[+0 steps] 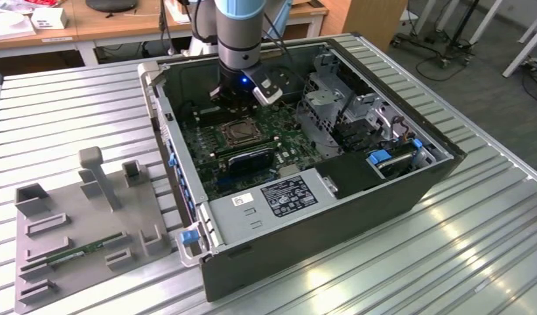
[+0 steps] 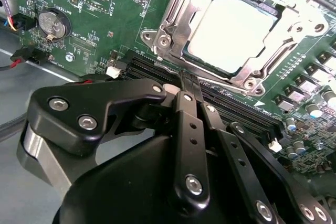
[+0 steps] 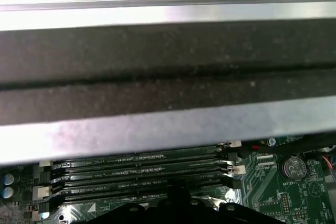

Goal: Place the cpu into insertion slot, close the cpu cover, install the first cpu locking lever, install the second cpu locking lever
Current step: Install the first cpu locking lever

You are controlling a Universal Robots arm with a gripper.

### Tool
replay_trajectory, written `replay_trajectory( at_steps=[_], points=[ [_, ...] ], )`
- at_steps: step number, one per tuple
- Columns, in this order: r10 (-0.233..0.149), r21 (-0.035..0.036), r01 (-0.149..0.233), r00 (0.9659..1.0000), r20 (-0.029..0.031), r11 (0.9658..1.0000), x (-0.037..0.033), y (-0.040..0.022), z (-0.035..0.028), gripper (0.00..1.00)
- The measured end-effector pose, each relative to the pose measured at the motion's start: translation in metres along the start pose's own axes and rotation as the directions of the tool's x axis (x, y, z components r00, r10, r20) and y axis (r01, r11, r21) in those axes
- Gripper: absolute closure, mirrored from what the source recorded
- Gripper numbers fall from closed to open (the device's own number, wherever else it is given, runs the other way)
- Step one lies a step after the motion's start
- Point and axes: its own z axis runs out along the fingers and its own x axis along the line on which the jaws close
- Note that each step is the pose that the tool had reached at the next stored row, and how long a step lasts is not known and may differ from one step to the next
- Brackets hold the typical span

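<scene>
Counts: one cpu [image 2: 231,27], one cpu cover [image 2: 169,30], one arm [image 1: 240,39], one open computer case [image 1: 364,203], one grey tray [image 1: 76,216] carrying one green memory stick [image 1: 82,252], and one coin battery [image 2: 54,23].
Cpu: it sits in its socket on the green board. The silvery cover lies flat around its rim, and the pale face shows through the cut-out.
Jaws: they are pressed together with nothing between them.
Cpu to jaws: in the exterior view the socket lies near the jaws at about 6 o'clock, apart from them.
Tray: it rests on the bench [image 1: 67,111], at about 8 o'clock from the case.
Second wrist view: shows the cpu, the cover and the closed black fingers [image 2: 185,124].
First wrist view: shows four rows of black memory slots [image 3: 136,174] and the case wall [image 3: 168,93].
Levers: I cannot tell their position.
</scene>
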Motion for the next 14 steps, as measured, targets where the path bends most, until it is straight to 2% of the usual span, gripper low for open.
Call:
replay_trajectory(
  at_steps=[14],
  points=[
    [0.0,-0.0001,0.0,1.0,0.0001,1.0,-0.0028,0.0017,0.0021,0.89]
  ],
)
